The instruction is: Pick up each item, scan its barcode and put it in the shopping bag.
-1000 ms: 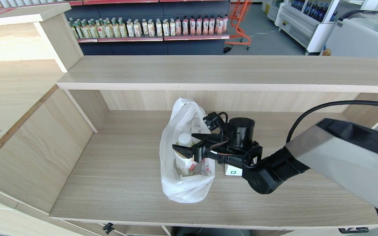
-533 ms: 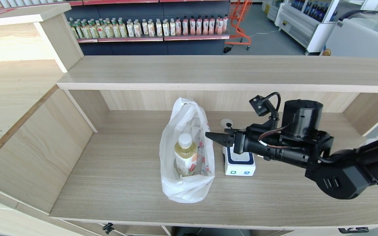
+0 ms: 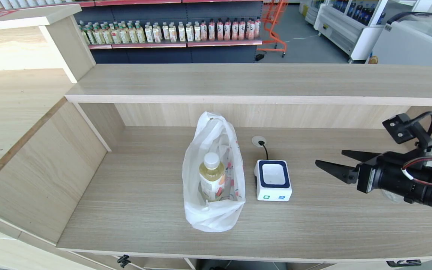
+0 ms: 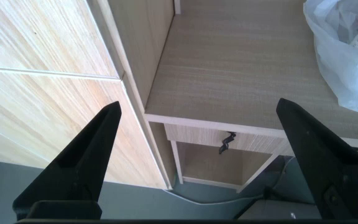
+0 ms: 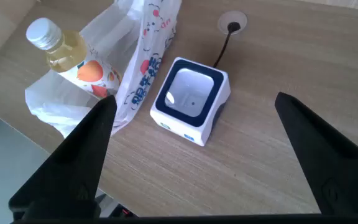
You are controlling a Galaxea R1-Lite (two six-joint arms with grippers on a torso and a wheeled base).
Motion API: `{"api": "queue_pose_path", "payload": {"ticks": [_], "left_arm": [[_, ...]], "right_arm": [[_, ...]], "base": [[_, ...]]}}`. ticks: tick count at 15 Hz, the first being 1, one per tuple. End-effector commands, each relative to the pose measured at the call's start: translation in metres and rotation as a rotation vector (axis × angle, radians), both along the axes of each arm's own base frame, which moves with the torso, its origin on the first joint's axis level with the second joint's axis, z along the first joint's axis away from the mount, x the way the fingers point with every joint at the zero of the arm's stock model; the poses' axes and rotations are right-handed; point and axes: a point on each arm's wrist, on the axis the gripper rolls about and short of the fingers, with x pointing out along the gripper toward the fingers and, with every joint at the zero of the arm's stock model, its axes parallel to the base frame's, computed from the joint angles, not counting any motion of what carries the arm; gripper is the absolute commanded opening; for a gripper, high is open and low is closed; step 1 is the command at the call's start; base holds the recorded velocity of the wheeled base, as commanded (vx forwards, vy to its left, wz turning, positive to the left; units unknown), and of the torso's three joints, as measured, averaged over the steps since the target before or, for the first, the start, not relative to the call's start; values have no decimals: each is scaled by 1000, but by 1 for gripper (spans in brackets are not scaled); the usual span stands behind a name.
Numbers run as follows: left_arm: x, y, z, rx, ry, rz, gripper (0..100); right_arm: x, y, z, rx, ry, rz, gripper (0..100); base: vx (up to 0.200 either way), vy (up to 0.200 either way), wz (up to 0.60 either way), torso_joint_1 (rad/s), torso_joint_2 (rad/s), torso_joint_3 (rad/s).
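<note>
A white plastic shopping bag (image 3: 213, 180) stands on the wooden counter with a white-capped bottle of yellow drink (image 3: 211, 176) upright inside it. The bag (image 5: 114, 68) and bottle (image 5: 64, 53) also show in the right wrist view. Beside the bag sits a white barcode scanner (image 3: 273, 180) with a dark-rimmed window (image 5: 191, 99). My right gripper (image 3: 336, 163) hangs open and empty above the counter, well to the right of the scanner. My left gripper (image 4: 197, 162) is open and empty, well above the counter top near its front left corner, with an edge of the bag (image 4: 347, 50) in sight.
The scanner's black cable (image 3: 264, 149) runs to a round hole in the counter. A raised wooden ledge (image 3: 253, 84) walls the back, and a side panel (image 3: 39, 168) closes the left. Bare counter (image 3: 332, 221) lies right of the scanner. A drawer handle (image 4: 227, 142) sits under the front edge.
My right arm has pulled back from over the bag to the right, past the scanner, staying open. The bottle stays standing in the bag.
</note>
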Motion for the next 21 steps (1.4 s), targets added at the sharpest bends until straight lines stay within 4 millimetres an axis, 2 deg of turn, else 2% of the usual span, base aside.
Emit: {"api": "queue_pose_path", "payload": {"ticks": [1, 3, 7, 11, 14, 21], "left_arm": [[0, 0, 0, 0, 0, 1, 100], [0, 0, 0, 1, 0, 1, 100], [0, 0, 0, 1, 0, 1, 100], [0, 0, 0, 1, 0, 1, 100], [0, 0, 0, 3, 0, 0, 100], [0, 0, 0, 3, 0, 0, 100]], "right_arm": [[-17, -9, 3, 2, -24, -29, 100], [-22, -10, 3, 0, -25, -28, 100], [-26, -10, -2, -2, -10, -31, 100], [-32, -17, -7, -12, 3, -93, 100], [-30, -20, -11, -26, 22, -158, 100], [-23, -25, -17, -33, 53, -193, 100]], "base": [[0, 0, 0, 0, 0, 0], [0, 0, 0, 0, 0, 0], [-150, 0, 0, 5, 5, 1], [0, -200, 0, -5, -4, 5], [0, -200, 0, 1, -1, 9], [0, -200, 0, 3, 3, 2]]}}
